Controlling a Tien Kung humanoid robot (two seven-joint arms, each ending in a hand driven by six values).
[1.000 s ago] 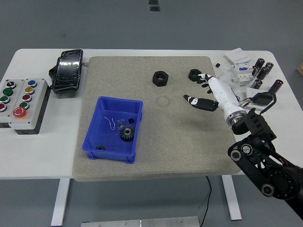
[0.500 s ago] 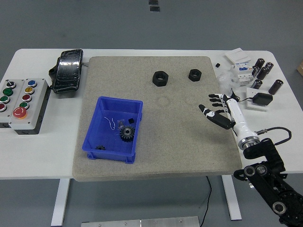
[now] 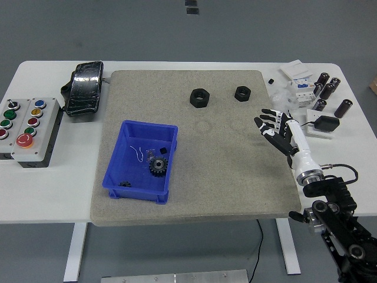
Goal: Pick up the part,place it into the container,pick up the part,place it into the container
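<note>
Two black hex nuts lie on the grey mat: a larger one [image 3: 199, 97] and a smaller one [image 3: 242, 93] to its right. A blue bin [image 3: 142, 160] stands on the mat's left half and holds a black gear [image 3: 157, 167] and small dark bits. My right hand [image 3: 275, 128] is open with fingers spread, empty, over the mat's right edge, below and to the right of the smaller nut. My left arm is out of view.
A button box [image 3: 28, 122] and a black pouch [image 3: 85, 87] sit at the table's left. White parts, black cylinders [image 3: 327, 88] and a cabled black piece [image 3: 324, 123] crowd the right back corner.
My right hand drew back from the smaller nut toward the near right a second ago, empty. In the last half second it shifted slightly back up. The nuts have not moved.
</note>
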